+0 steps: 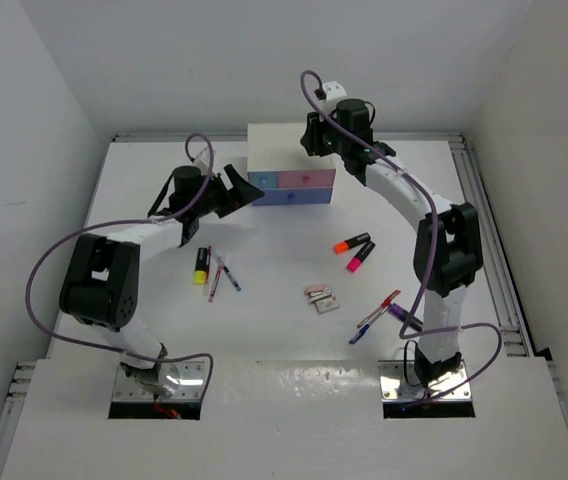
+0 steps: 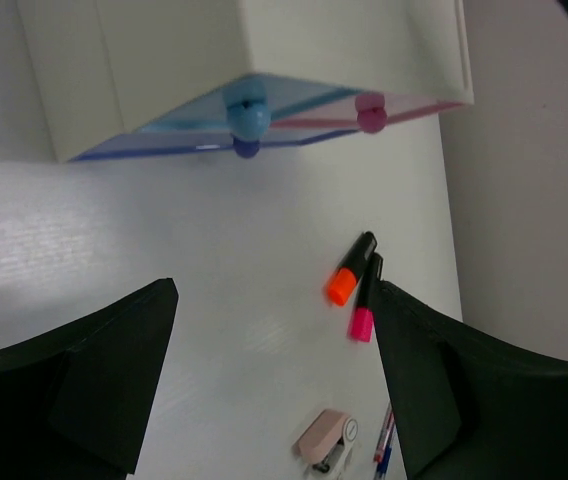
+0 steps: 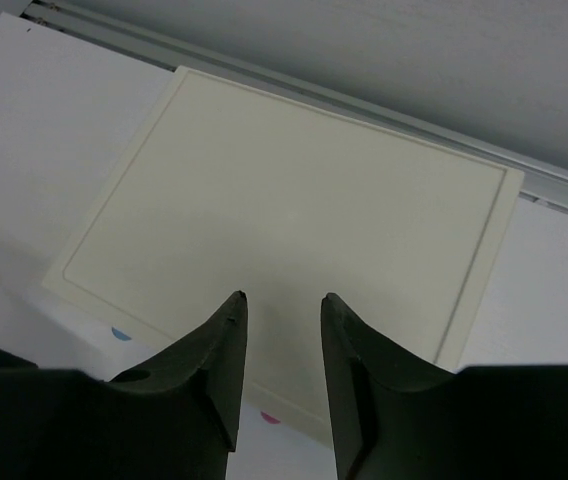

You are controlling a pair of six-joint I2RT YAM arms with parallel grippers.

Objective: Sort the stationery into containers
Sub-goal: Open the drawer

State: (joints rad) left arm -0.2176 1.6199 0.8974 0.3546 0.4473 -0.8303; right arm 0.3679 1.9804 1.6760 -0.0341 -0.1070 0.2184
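Note:
The white cabinet [image 1: 282, 142] stands at the back of the table. Its containers are the light-blue drawer [image 1: 262, 180], the pink drawer [image 1: 309, 179] and the wide periwinkle drawer [image 1: 294, 196], all pushed in. My left gripper [image 1: 247, 190] hangs open just left of the drawer fronts, holding nothing, with the light-blue knob [image 2: 248, 116] ahead of it. My right gripper [image 3: 284, 297] hovers over the cabinet top [image 3: 294, 210], its jaws a narrow gap apart and empty. Stationery lies on the table: an orange highlighter [image 1: 352, 243], a pink highlighter [image 1: 360, 257], a yellow highlighter [image 1: 202, 265] and a mini stapler [image 1: 321, 297].
A red pen [image 1: 215, 281] and a blue pen [image 1: 231, 276] lie beside the yellow highlighter. More pens [image 1: 376, 312] and a purple highlighter [image 1: 404, 317] lie near the right arm's base. White walls enclose the table, and a rail [image 1: 484, 230] runs along its right edge.

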